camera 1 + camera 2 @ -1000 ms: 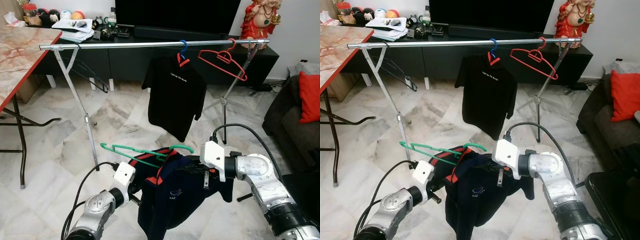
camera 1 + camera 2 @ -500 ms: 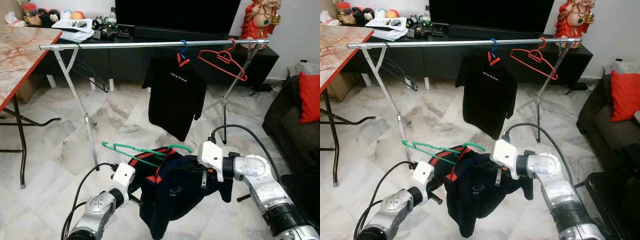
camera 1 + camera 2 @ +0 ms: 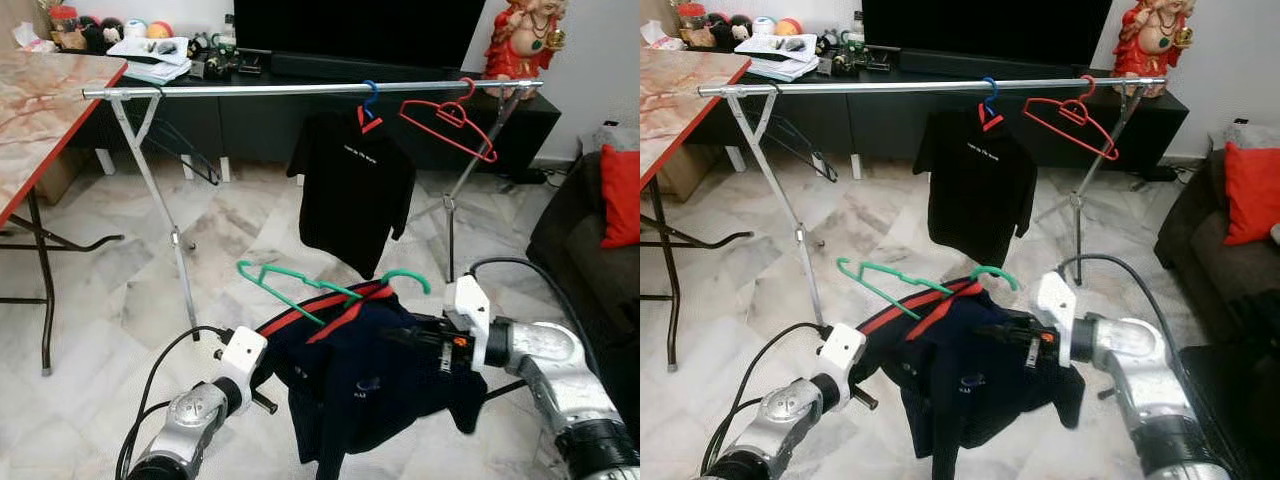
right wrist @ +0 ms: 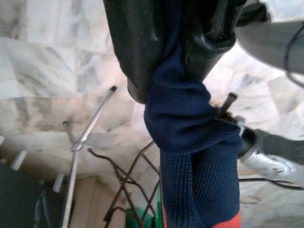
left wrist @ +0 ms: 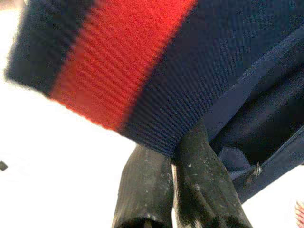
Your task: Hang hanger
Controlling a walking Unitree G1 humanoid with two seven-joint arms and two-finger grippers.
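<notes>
Fingers of the left gripper point(image 5: 173, 161) and right gripper point(image 4: 166, 90) pinch the navy shirt point(image 3: 370, 380) on its green hanger point(image 3: 300, 290).

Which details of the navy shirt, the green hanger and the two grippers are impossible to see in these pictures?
- Right gripper: jaws buried in the navy shirt, eye views.
- Green hanger: its right shoulder under the collar.
- Chest logo: too small to read.
- Left gripper: the hold on the hem is blurred, left wrist view.

Four hangers are counted: one green point(image 3: 300, 285), one blue point(image 3: 368, 98), one red point(image 3: 450, 122), one black. Two shirts are seen, one black point(image 3: 355, 190) and one navy point(image 3: 370, 385). One rail point(image 3: 250, 89) is seen.
</notes>
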